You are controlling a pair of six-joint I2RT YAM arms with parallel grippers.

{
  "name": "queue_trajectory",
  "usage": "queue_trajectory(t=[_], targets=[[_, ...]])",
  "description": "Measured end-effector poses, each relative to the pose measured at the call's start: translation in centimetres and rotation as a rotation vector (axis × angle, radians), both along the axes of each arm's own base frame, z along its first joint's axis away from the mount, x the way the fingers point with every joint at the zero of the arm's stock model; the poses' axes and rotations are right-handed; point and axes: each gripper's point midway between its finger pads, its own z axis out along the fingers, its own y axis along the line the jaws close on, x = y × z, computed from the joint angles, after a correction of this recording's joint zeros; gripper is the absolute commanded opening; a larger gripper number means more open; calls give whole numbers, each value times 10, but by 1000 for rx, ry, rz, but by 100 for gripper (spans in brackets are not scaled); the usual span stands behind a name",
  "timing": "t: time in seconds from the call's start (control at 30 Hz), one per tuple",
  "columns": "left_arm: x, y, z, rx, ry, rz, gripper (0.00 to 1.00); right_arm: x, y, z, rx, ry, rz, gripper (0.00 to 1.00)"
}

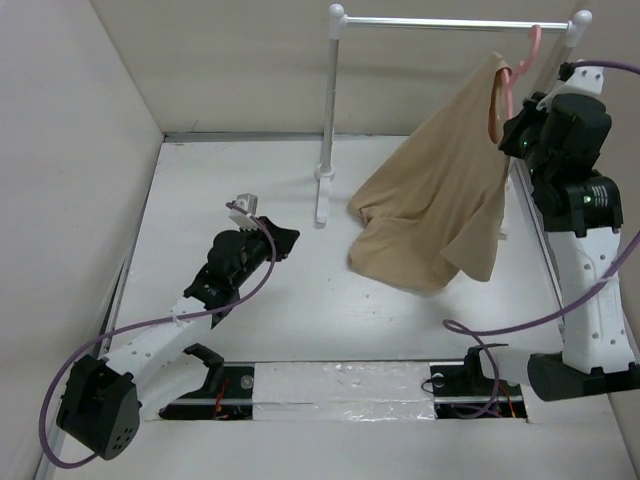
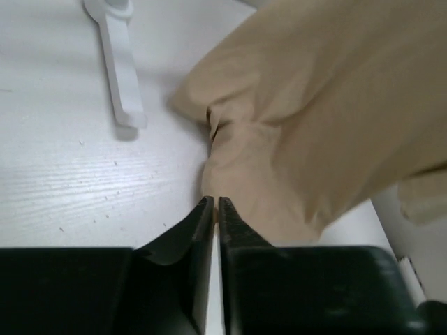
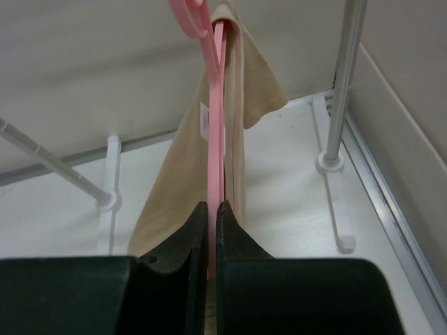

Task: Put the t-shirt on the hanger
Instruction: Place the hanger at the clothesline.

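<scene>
Both closed: right tool (image 3: 211, 204) pinches the hanger (image 3: 216, 125), left tool (image 2: 214, 199) empty beside the t-shirt (image 2: 314, 105)

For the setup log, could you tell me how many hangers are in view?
1: the pink hanger is held near the right end of the rail, carrying the t-shirt. The cloth might hide another.
</scene>
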Motion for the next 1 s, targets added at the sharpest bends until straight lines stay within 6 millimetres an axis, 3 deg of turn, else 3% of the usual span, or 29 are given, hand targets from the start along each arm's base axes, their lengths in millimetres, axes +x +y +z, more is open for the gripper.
queue_trajectory(t=[0.13, 0.3, 0.37, 0.47, 0.6, 1.0], targets=[[-11, -10, 0, 15, -14, -66, 10, 26, -29, 10, 5, -19, -68, 0], [-25, -22, 15, 10, -70, -126, 40, 59, -57, 0, 7, 15, -117, 0], [-25, -22, 17, 9, -79, -126, 43, 70, -61, -7, 7, 32, -109, 0], [-26, -21, 20, 7, -89, -123, 43, 87, -69, -17, 4, 62, -108, 0], [-27, -20, 25, 0, -101, -123, 42, 101, -74, -17, -5, 55, -95, 0], [-26, -21, 23, 2, -97, -126, 41, 108, -90, -3, 2, -6, -70, 0]])
